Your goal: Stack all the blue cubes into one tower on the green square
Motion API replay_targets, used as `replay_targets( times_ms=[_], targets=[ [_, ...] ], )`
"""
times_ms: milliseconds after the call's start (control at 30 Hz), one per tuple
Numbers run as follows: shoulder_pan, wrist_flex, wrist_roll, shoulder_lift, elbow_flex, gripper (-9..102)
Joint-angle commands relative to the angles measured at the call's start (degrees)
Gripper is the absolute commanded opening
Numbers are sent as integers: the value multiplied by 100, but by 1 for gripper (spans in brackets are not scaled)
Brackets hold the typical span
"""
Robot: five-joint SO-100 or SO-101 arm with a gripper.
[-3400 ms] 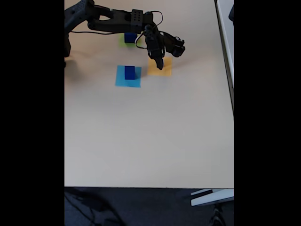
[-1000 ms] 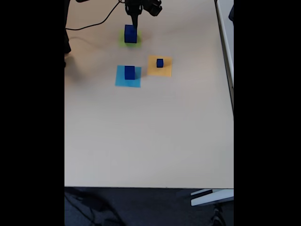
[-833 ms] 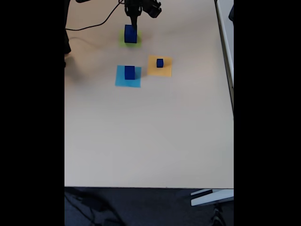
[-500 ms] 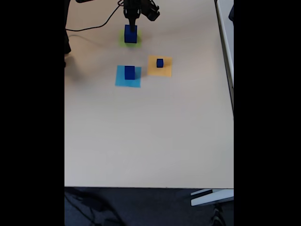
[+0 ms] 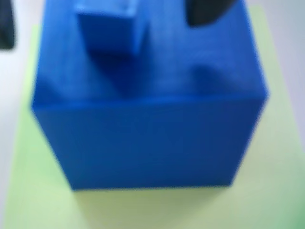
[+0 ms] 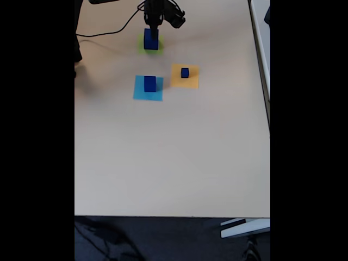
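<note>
Cubes and flat coloured squares lie on a pale desk [image 6: 174, 157], and the green square [image 6: 142, 48] is the best place to start from. A big blue cube [image 5: 147, 100] sits right on the green square, and green shows all around its bottom edge in the wrist view. On top of the big cube, near its far left corner in that view, rests a tiny blue cube [image 5: 110, 29].

The tool [image 6: 153, 23] hangs just above the big cube in the fixed view. In the wrist view one dark finger [image 5: 207, 10] pokes in over the far right part of the big cube's top, and a dark bit shows at the left edge. The finger is apart from the tiny cube. The tool looks open and seems to hold nothing, but the view is blurry, so this is not sure.

Below the green square in the fixed view lies a light blue square [image 6: 148, 88], with a middle-sized blue cube [image 6: 150, 83] on it. To the lower right of the green square lies an orange square [image 6: 185, 76], with a small blue cube [image 6: 185, 72] on it. These two cubes are well apart from the green square. A black cable [image 6: 106, 31] runs across the desk to the left of the green square.
</note>
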State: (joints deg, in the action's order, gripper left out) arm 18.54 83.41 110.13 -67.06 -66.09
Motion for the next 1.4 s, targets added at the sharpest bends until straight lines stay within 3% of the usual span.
replay_targets(
  times_ms=[0, 1367],
  targets=[
    [-18, -105, 44, -53, 0, 17],
    [-325, 281, -378, -729, -387, 6]
  ],
)
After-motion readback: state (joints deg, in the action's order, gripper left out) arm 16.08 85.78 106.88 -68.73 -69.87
